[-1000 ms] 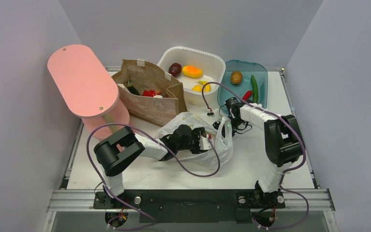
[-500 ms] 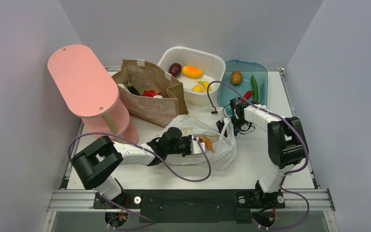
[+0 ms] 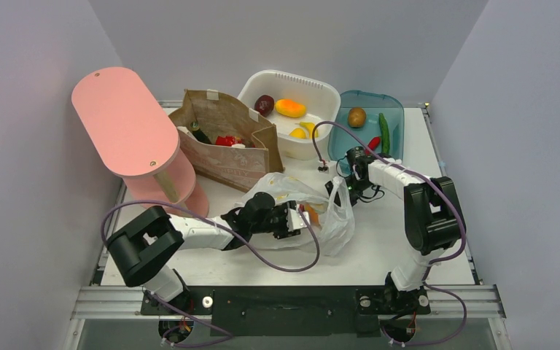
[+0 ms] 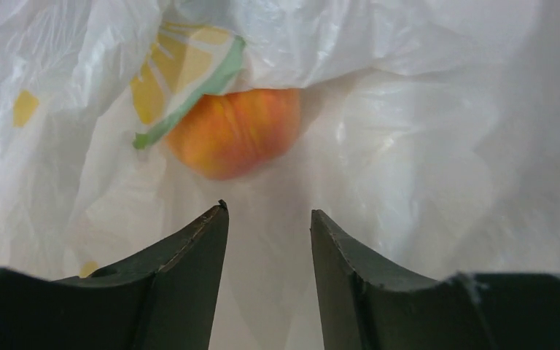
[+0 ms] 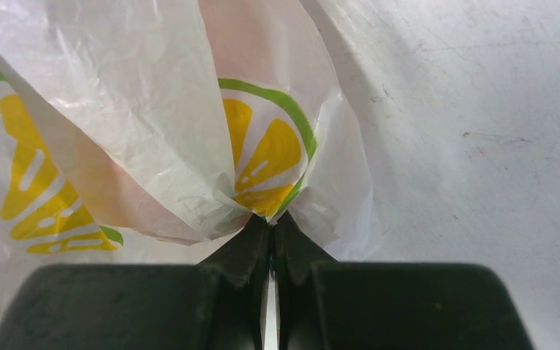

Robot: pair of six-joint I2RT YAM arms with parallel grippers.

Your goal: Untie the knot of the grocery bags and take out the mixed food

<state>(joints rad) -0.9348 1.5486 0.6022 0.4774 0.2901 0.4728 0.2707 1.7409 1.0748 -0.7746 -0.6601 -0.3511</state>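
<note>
on the near half of the tabletop [image 3: 379,248] lay the grocery bag [image 3: 333,227], a crumpled white plastic bag with yellow and green citrus prints. the left end effector [image 4: 268,211] reached into its mouth from the left, its two fingers apart with nothing between them. just ahead of the fingertips sat the peach-coloured fruit [image 4: 237,135], inside the bag and partly under a fold of printed plastic. at the far right side of the bag, the right end effector [image 5: 270,219] was closed tight, pinching a gathered fold of the plastic and holding it up off the tabletop. further back stood a brown paper bag [image 3: 226,138] beside a pink stand [image 3: 120,120]. at the far edge were a white tub [image 3: 292,76] and a blue tray [image 3: 368,96]; in the tray lay the cucumber [image 3: 384,133], the red pepper [image 3: 372,143] and a brown fruit [image 3: 356,117].
</note>
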